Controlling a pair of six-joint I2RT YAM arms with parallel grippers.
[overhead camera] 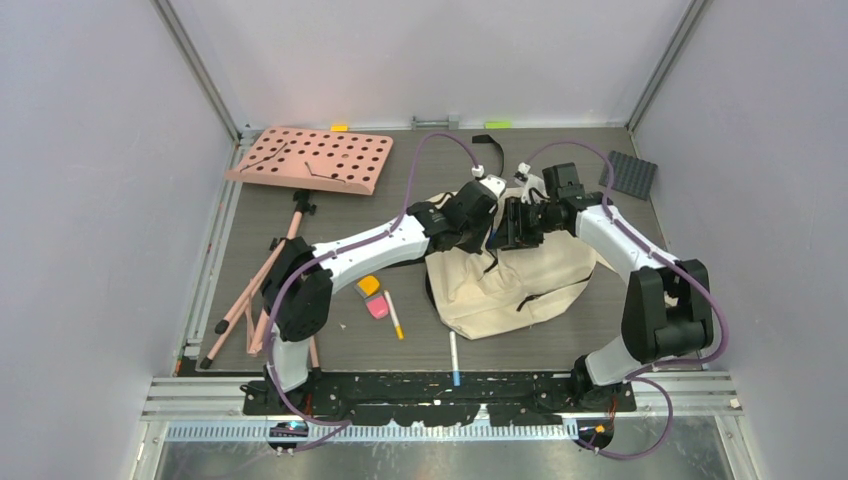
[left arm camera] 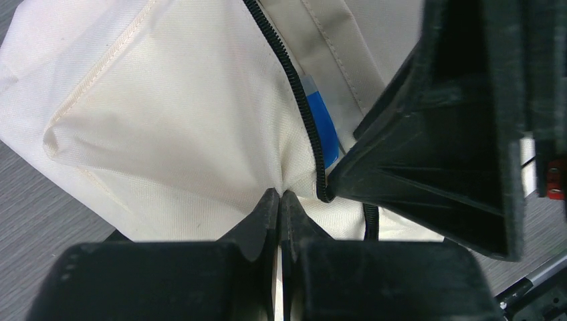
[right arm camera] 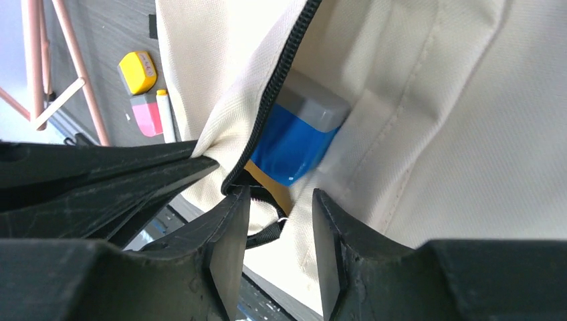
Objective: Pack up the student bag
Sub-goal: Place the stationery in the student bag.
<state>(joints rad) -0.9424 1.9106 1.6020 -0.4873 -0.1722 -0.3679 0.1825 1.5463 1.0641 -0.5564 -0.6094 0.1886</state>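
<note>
The student bag (overhead camera: 520, 285), cream fabric with a black zipper, lies in the middle of the table. My left gripper (left arm camera: 281, 195) is shut on a pinch of the bag's cream fabric just beside the zipper edge. My right gripper (right arm camera: 281, 204) stands open right at the bag's mouth, with only fabric and a black strap loop behind the gap. Inside the opening sits a blue and grey object (right arm camera: 301, 134), also showing as a blue object (left arm camera: 324, 127) in the left wrist view. From above, the left gripper (overhead camera: 492, 236) and right gripper (overhead camera: 508, 226) meet over the bag's far edge.
A pink perforated board (overhead camera: 310, 160) and pink stand legs (overhead camera: 260, 290) lie at the left. A yellow item (overhead camera: 369, 286), a pink eraser (overhead camera: 379, 307) and a marker (overhead camera: 395, 315) rest left of the bag. A pen (overhead camera: 454, 358) lies near the front edge, and a dark mat (overhead camera: 628, 174) at the far right.
</note>
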